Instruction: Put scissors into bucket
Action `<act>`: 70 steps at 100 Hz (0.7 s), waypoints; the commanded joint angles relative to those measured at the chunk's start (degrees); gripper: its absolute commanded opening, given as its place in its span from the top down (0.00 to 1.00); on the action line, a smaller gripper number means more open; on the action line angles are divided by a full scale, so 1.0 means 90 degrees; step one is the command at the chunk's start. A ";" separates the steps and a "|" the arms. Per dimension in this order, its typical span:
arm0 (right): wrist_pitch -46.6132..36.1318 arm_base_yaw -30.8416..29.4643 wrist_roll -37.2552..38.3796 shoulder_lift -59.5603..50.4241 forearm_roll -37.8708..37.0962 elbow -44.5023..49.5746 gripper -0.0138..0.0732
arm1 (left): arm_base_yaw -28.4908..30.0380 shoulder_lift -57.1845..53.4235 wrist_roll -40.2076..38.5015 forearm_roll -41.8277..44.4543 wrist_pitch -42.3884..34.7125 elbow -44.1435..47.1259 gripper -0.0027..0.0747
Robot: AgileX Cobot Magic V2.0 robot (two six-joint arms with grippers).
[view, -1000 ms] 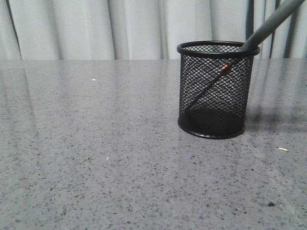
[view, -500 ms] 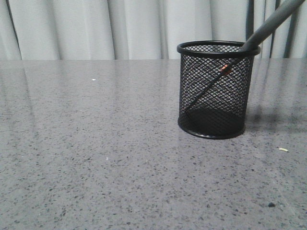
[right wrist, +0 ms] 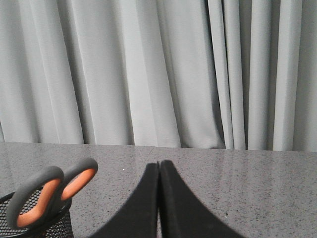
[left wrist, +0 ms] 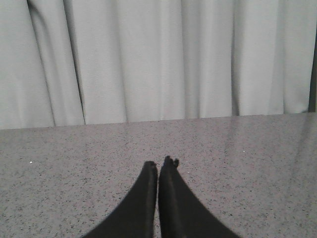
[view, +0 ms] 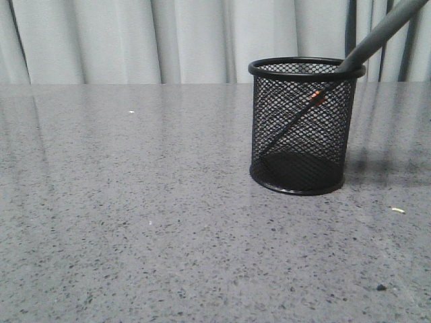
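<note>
scissors (view: 377, 32) sit blades-down inside the black wire-mesh bucket (view: 302, 128), grey handle leaning out over the rim toward the right, an orange spot visible through the mesh. the bucket stands upright on the speckled grey table (view: 148, 222), pale curtains (view: 135, 40) behind. right gripper (right wrist: 159, 166) has its fingers pressed together, holding nothing, with the orange-lined loops just beside it. left gripper (left wrist: 158, 166) is likewise pinched closed and empty over bare tabletop.
</note>
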 commanded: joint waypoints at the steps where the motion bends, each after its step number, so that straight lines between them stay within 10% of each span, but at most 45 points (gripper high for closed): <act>1: -0.0509 -0.0026 -0.0016 0.0058 0.0011 -0.0150 0.92 | 0.0010 0.0051 0.0003 -0.0125 -0.0376 -0.0089 0.99; 13: -0.0509 -0.0026 -0.0016 0.0058 0.0011 -0.0150 0.92 | 0.0010 0.0051 -0.0619 0.1464 -0.0392 -0.0023 0.99; 32: -0.0509 -0.0026 -0.0016 0.0058 0.0011 -0.0150 0.92 | 0.0021 0.0051 -0.5821 0.5628 -0.0783 0.0702 0.99; 70: -0.0509 -0.0026 -0.0016 0.0073 0.0011 -0.0150 0.92 | -0.0033 -0.0913 -0.5851 0.5438 -0.0685 0.1707 0.99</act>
